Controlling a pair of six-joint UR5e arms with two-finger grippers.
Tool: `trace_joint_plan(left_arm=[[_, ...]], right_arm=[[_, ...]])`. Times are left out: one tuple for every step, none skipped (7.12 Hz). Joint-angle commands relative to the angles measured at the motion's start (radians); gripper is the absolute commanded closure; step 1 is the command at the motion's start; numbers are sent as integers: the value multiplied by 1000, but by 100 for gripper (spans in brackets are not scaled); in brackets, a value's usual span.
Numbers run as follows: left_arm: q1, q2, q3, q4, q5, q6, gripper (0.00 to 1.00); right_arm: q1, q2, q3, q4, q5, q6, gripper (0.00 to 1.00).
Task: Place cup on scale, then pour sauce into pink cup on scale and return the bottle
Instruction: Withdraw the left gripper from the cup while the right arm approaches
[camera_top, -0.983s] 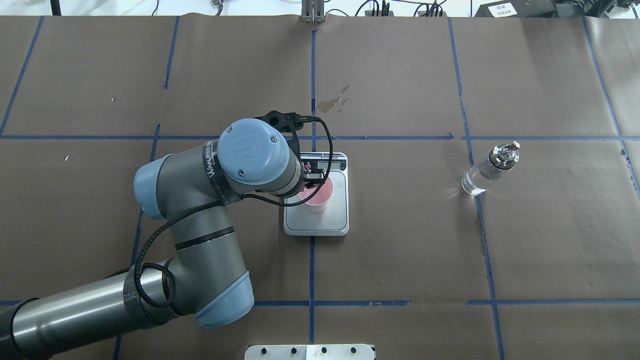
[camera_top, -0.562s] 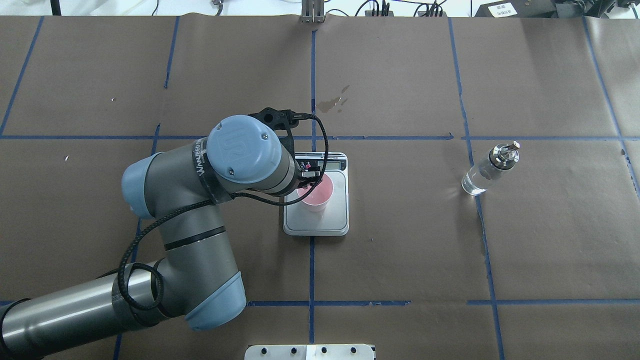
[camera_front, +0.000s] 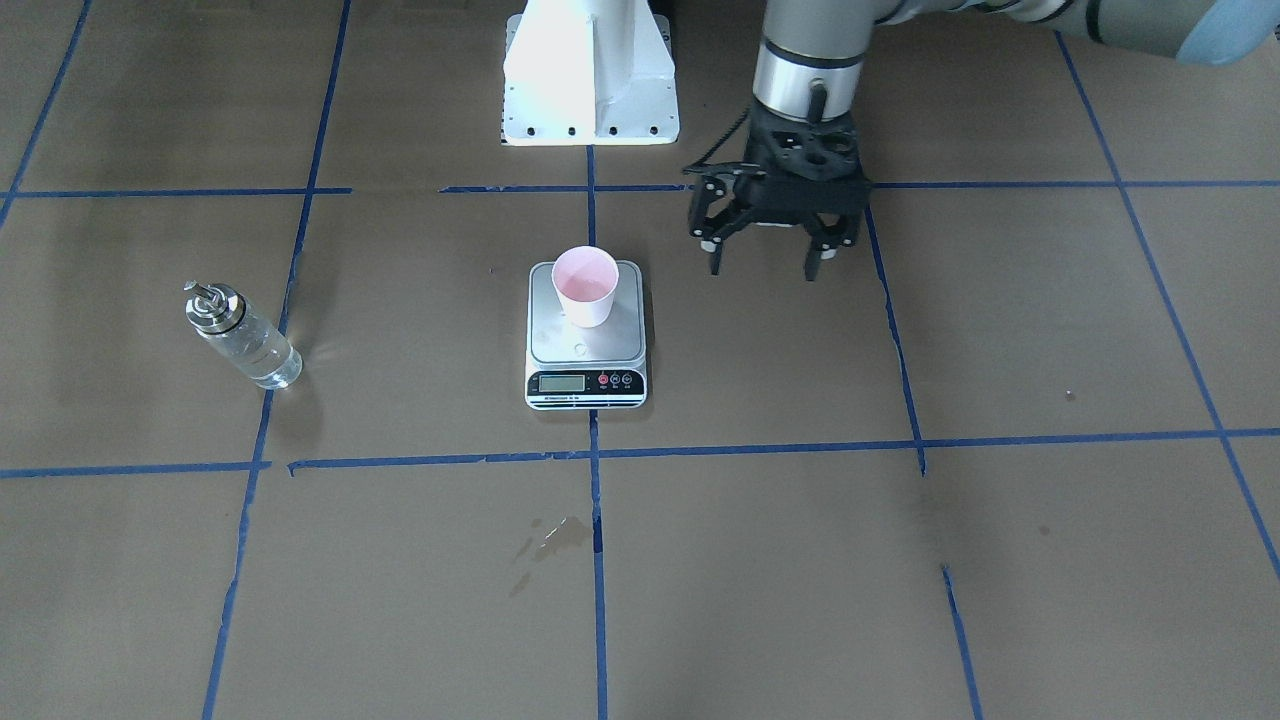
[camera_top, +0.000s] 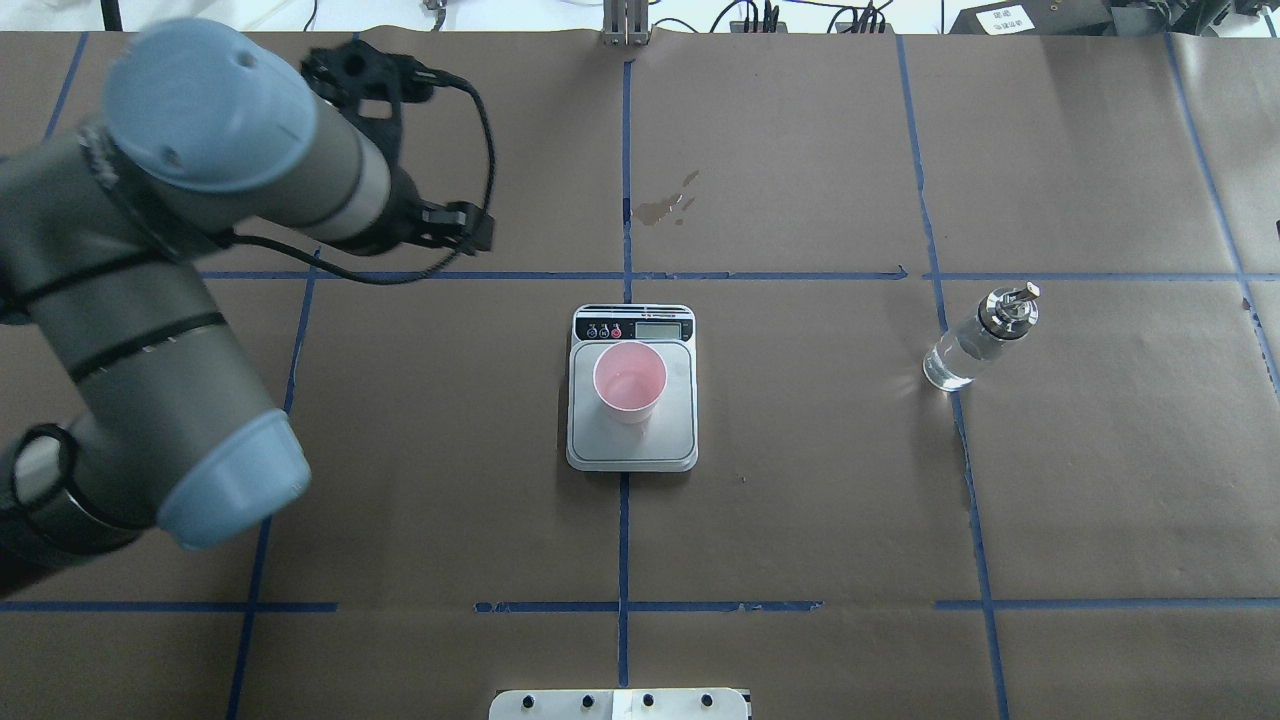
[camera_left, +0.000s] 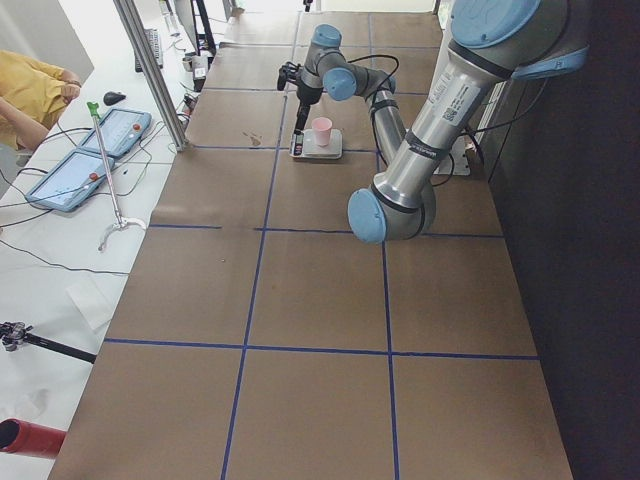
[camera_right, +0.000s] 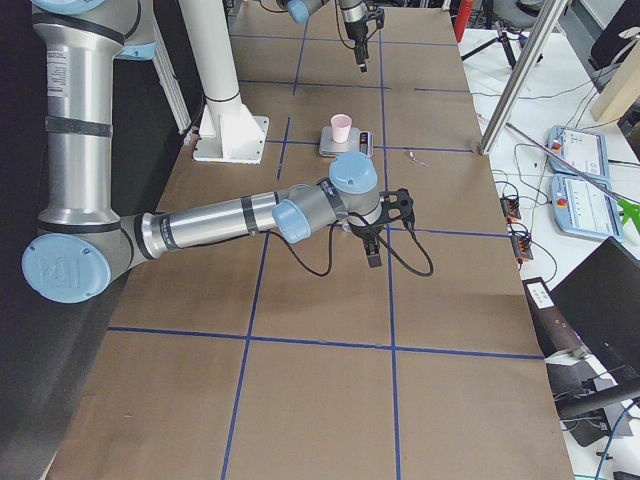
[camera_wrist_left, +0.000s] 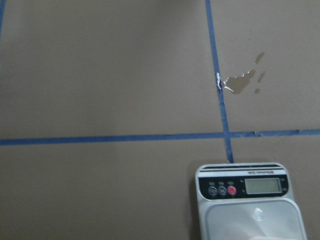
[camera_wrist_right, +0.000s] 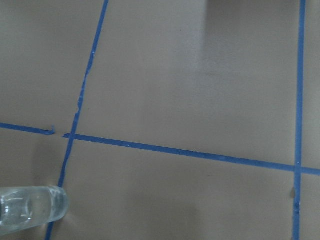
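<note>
The pink cup (camera_top: 629, 383) stands upright on the silver scale (camera_top: 675, 440), also in the front view (camera_front: 586, 285). My left gripper (camera_front: 765, 262) is open and empty. It hangs above the table beside the scale on my left, apart from the cup. The glass bottle (camera_top: 965, 350) with its silver cap stands far right of the scale and holds clear liquid; nothing holds it. Its base shows in the right wrist view (camera_wrist_right: 27, 210). My right gripper (camera_right: 375, 250) shows only in the exterior right view, so I cannot tell its state.
Blue tape lines grid the brown table cover. A dried stain (camera_top: 665, 208) lies beyond the scale. The white robot base (camera_front: 588, 70) stands at the table's near edge. The left wrist view shows the scale's display strip (camera_wrist_left: 242, 186).
My left gripper has let go of the cup and the arm has swung up and away to the left. The cup stays on the scale. The bottle has not moved.
</note>
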Motion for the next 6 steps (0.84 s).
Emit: trace_joint_plan(left_arm=[[-212,101,-16,-3,-118,199,0],[-277,148,-9,-3,-213,247,0],[-324,179,2,-5,-239,258,0],[-375,230,4,-3,-241,375,0],[-474,305,14,-5,-246,546,0],[-597,363,80,-6,-323,726,0]], right_arm=[[-117,-57,175,-1,-8,229,0],[-184,-92,258,-1,-42,326,0],[-278,-123,339,-1,-103,433,0],[-382,-134,390,-1,-192,542,0],[-523,-139,421,-1,-328,662,0],[-697,-139,431,-1,-540,806,0]])
